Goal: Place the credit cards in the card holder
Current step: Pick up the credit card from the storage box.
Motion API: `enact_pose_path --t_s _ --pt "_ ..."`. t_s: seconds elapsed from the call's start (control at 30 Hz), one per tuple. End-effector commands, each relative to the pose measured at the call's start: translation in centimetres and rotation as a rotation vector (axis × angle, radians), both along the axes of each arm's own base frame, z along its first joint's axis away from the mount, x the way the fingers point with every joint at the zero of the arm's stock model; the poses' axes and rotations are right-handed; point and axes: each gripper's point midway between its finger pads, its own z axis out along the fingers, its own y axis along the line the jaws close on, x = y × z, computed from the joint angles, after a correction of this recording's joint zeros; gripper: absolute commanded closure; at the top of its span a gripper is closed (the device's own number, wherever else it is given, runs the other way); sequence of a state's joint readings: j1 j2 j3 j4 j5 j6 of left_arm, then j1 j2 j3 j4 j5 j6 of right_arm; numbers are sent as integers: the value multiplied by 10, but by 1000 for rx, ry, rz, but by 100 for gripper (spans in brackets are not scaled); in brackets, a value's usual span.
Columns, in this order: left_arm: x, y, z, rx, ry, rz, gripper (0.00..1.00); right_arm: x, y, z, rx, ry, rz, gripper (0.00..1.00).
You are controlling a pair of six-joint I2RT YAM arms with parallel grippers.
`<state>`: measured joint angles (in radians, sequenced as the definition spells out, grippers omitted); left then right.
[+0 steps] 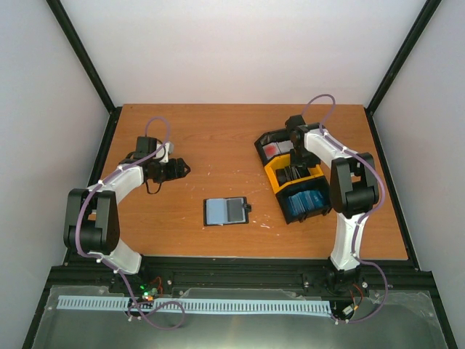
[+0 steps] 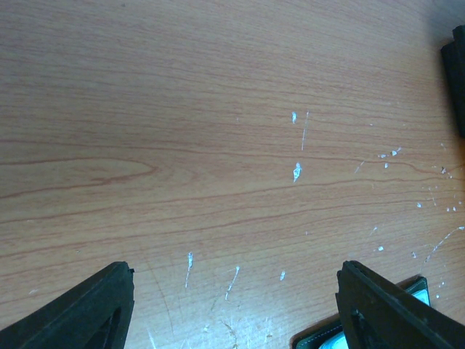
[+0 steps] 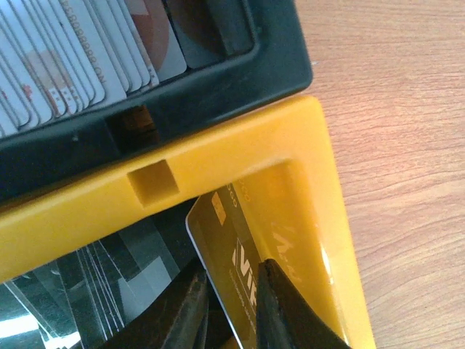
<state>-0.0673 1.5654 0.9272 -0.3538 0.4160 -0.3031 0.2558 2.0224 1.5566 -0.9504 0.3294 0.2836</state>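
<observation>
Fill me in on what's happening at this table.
The right gripper is down in the yellow tray of the card organiser, with its fingers part open around one credit card. The card holder lies open in the middle of the table, with light blue showing on its left half. The left gripper hangs open over bare wood beside the holder and grips nothing.

wooden table point(image 1: 218, 138) | card holder point(image 1: 245, 209) open, centre | tray row point(image 1: 274, 178) right
</observation>
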Motion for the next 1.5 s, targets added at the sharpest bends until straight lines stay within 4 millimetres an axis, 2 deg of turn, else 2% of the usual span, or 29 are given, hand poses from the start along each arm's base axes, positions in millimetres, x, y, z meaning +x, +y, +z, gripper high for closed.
enact_pose_path --t_s 0.0,0.43,0.57,0.67,0.83,0.97,1.07,1.13,1.3,1.37,1.47 --pt "8 0 9 2 -31 -17 22 -2 -11 1 -53 8 15 81" --pt "10 -1 11 2 -33 -20 22 -11 -12 -21 -77 85 110 82" --pt "11 -1 13 1 -40 -24 23 -9 -11 -17 -79 76 136 96" --pt "13 -2 17 -2 -51 -26 22 -6 -9 0 -80 38 140 97" --pt "14 -3 27 -13 -78 -30 22 -6 -5 42 -40 -46 127 97" --pt "16 -3 41 -19 -109 -10 21 -16 -5 77 -8 -110 104 97" --pt "14 -2 53 -31 -139 7 21 -22 2 104 55 -170 106 97" --pt "12 -2 62 -36 -165 15 19 -27 17 119 154 -204 124 97" --pt "7 0 97 -42 -267 27 16 -43 74 155 481 -282 183 97" --pt "4 0 114 -59 -309 38 14 -57 101 169 645 -308 227 97" --pt "-2 0 140 -92 -385 53 10 -77 126 180 814 -354 263 97"
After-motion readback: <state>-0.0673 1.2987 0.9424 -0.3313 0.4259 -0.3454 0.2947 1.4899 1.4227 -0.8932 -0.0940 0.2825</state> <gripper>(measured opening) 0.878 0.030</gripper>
